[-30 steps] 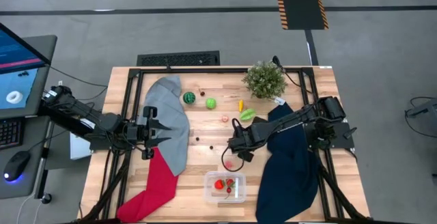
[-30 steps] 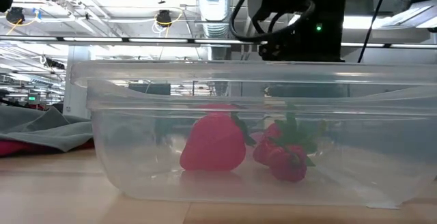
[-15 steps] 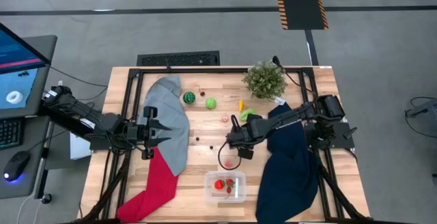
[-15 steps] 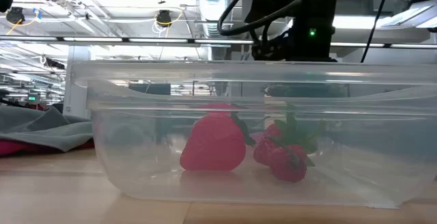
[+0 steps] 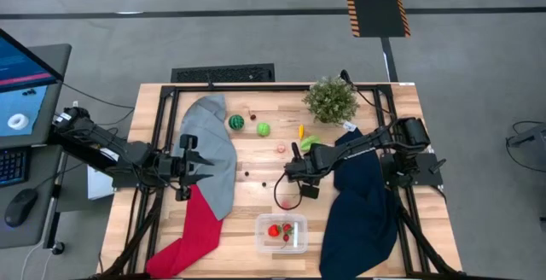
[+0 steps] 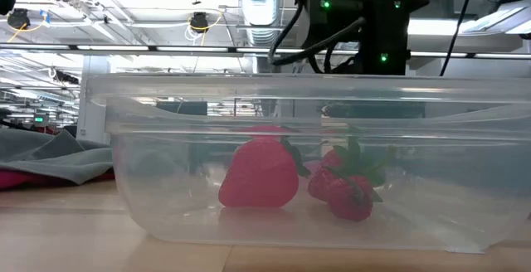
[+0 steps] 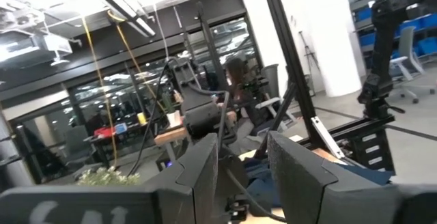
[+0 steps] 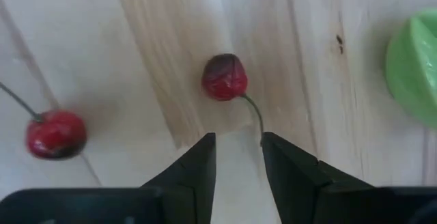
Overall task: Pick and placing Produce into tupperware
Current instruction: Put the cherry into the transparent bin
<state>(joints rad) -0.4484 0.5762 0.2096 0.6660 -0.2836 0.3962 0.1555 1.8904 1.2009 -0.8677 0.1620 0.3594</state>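
Observation:
The clear tupperware (image 5: 282,233) sits near the table's front edge and holds red toy strawberries (image 6: 259,174). Loose produce lies on the bare wood farther back: a striped melon ball (image 5: 235,122), a green apple (image 5: 263,129), a pink piece (image 5: 281,148), a yellow piece (image 5: 300,131) and a light green piece (image 5: 309,142). Two red cherries (image 8: 224,77), (image 8: 57,133) lie on the wood just ahead of my right gripper (image 8: 239,145), which is open, points down and hovers mid-table (image 5: 290,172). My left gripper (image 5: 196,167) is open over the grey cloth (image 5: 213,152) at the left.
A bushy potted plant (image 5: 330,99) stands at the far right. A red cloth (image 5: 192,229) lies at the front left and a dark blue cloth (image 5: 358,203) at the right under my right arm. A black cable loop (image 5: 286,196) hangs by the right gripper.
My right gripper has lowered a little and now hovers over the cherries. The produce and the tupperware have stayed where they were.

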